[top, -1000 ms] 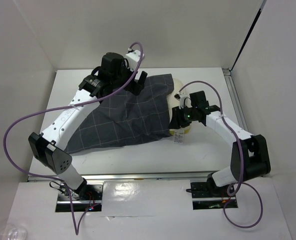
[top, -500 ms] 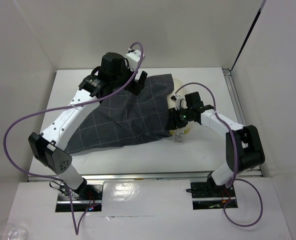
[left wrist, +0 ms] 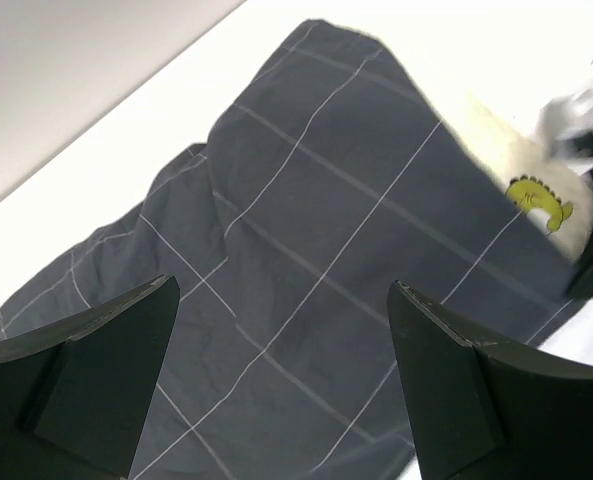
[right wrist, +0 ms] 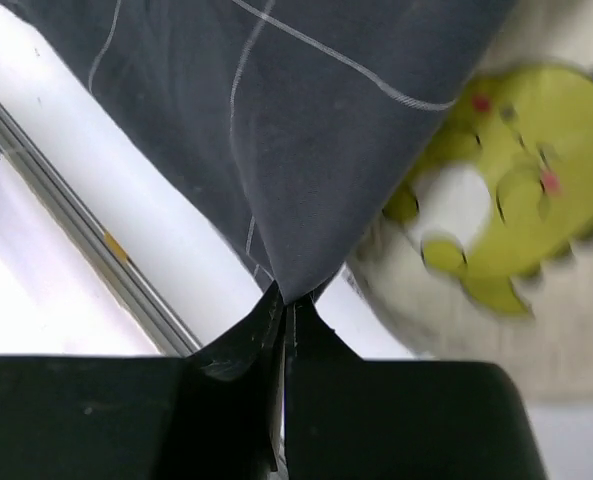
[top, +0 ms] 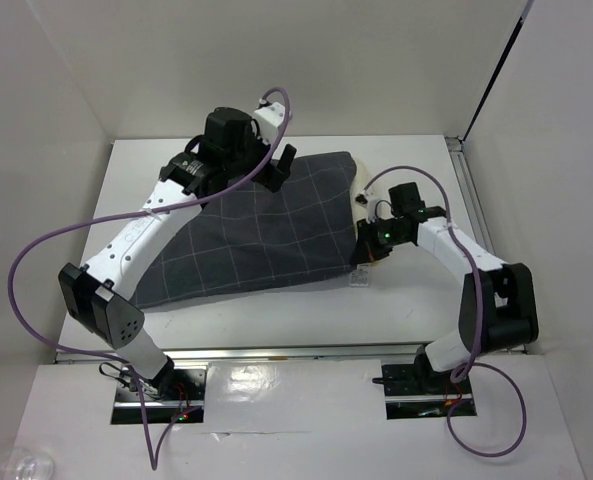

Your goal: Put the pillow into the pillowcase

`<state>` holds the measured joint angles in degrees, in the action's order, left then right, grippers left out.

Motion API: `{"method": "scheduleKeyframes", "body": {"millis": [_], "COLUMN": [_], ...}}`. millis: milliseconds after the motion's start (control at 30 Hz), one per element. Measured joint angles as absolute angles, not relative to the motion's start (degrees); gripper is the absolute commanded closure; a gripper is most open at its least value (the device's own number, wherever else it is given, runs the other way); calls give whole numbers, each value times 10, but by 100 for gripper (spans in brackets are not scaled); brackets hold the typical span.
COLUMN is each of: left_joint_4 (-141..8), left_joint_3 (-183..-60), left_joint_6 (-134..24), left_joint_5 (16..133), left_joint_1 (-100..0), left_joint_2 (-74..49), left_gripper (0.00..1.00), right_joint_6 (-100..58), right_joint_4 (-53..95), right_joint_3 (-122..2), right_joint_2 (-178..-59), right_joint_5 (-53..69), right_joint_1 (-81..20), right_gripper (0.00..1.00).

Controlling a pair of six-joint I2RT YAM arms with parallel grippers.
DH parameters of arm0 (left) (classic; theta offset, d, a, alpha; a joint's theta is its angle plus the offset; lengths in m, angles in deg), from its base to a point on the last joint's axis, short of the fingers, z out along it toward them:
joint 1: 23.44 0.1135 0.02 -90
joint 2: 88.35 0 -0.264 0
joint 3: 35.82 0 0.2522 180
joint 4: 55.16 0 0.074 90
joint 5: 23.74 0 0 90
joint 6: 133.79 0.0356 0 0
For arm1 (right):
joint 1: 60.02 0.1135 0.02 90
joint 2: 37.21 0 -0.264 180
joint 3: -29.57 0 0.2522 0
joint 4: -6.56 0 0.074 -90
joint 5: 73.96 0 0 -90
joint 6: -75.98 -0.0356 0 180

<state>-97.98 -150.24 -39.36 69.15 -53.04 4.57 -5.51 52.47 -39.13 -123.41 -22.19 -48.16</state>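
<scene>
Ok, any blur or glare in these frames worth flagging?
Top external: sharp, glare on the glossy board at the bottom. Left wrist: table blown out white, pillow soft. Right wrist: pillow's green print blurred, pillowcase corner in the right gripper sharp.

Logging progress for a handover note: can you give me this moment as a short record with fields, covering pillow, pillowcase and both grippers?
pillowcase: dark, checked, lying on the white table, covering most of the pillow
pillow: only the end nearest the right arm shows, with a green print
right gripper: shut on the pillowcase's edge beside the exposed pillow
left gripper: open above the pillowcase, holding nothing
task state: pillow not yet fully inside
</scene>
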Motion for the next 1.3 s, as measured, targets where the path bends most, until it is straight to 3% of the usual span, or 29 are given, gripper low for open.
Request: {"method": "scheduleKeyframes", "body": {"millis": [267,433,633,1033,1300], "left_joint_4": [-976,-981,-991,-1041,-1008], "left_joint_3": [-1493,-1519,-1552,-1829,-1831], "left_joint_6": [-394,-395,-397,-495,-533], "left_joint_5": [700,706,707,830,869], "left_joint_1": [-530,-530,-530,-482,-473], "left_joint_2": [52,89,153,416,469], "left_gripper": [0,0,0,0,0], "right_joint_6": [31,52,51,59,113], "right_joint_4": [693,720,753,752,764], "right_joint_3": [-509,-512,-509,-497,-445], "right_joint_2": [-1222,-1256,-1313,-1307,-1262], "right_joint_5": [-139,-52,1,38,103], "right_joint_1": [-529,-605,-613,-610,-599], "right_gripper": [100,100,100,100,100]}}
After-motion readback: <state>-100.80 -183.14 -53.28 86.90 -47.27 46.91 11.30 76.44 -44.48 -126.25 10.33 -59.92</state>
